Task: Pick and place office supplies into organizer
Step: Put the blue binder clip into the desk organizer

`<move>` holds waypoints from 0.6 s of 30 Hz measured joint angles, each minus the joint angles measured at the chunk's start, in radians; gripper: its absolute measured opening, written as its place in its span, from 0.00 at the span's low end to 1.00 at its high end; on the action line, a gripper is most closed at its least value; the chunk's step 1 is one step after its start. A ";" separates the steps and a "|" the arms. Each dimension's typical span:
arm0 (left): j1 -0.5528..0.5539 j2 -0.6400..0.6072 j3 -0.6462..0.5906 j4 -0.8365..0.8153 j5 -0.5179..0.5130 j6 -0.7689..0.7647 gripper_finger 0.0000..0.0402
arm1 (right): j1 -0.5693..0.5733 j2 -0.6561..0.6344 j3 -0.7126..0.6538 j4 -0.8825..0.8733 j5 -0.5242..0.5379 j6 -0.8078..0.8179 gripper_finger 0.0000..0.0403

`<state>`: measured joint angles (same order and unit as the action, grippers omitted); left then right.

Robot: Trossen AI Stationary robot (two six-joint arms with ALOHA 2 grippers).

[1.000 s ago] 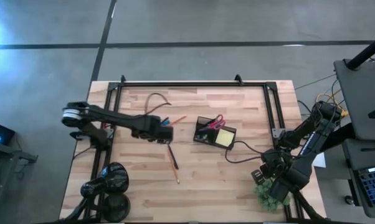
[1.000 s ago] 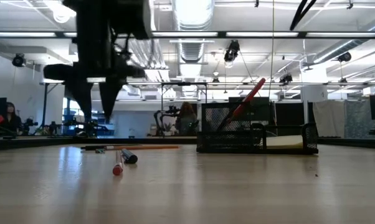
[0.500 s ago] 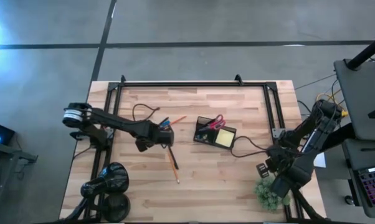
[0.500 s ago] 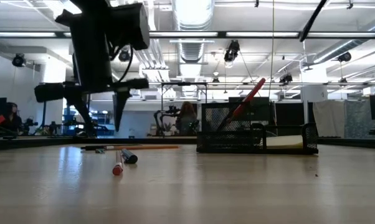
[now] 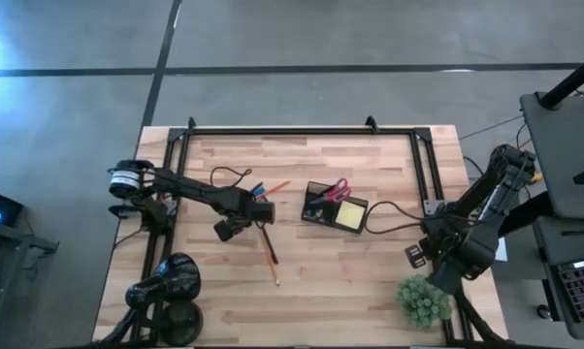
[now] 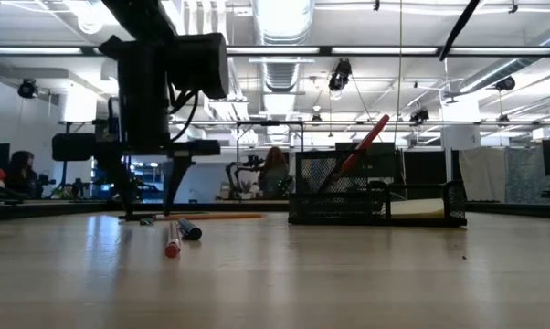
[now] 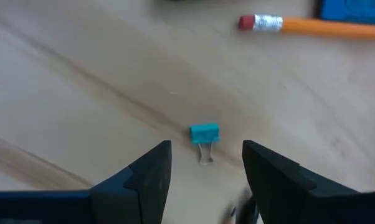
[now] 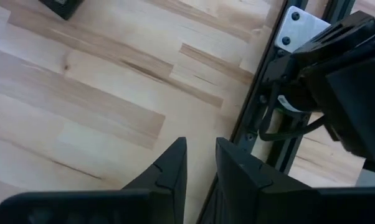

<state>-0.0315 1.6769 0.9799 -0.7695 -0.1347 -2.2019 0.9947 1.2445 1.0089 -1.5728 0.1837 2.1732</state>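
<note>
My left gripper point(image 5: 257, 215) point(image 7: 206, 163) hangs open, pointing down, just over the table left of the organizer. A tiny blue clip point(image 7: 204, 133) lies flat on the wood just ahead of the gap between its fingers, untouched. An orange pencil point(image 7: 312, 27) lies beyond the clip. Another pencil and a dark pen point(image 5: 271, 254) lie toward the near edge. The dark organizer point(image 5: 335, 205) point(image 6: 375, 196) holds red scissors point(image 5: 337, 189) and a yellow note pad point(image 5: 350, 213). My right gripper point(image 5: 423, 262) point(image 8: 201, 155) waits at the table's right edge, fingers slightly apart.
A green spiky plant ball point(image 5: 423, 301) sits at the near right corner, close to the right arm. A black round lamp-like object point(image 5: 171, 281) stands at the near left corner. A dark cable point(image 5: 389, 208) runs from the organizer's side toward the right arm. A black frame rail point(image 8: 262, 124) borders the table.
My left gripper has come down toward the table and moved a little toward the near edge, its fingers staying open. My right arm has drawn back from over the plant ball toward the far edge, leaving the ball uncovered.
</note>
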 joint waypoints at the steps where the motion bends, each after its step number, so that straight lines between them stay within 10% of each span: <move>1: 0.004 -0.001 -0.002 0.001 0.003 0.000 0.45 | 0.000 -0.008 -0.011 0.002 0.000 -0.001 0.19; 18: 0.048 0.001 -0.021 0.008 0.025 -0.018 0.27 | 0.000 -0.106 -0.080 0.001 0.027 -0.037 0.19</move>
<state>0.0168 1.6777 0.9585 -0.7613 -0.1098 -2.2201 0.9947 1.1385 0.9291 -1.5714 0.2108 2.1366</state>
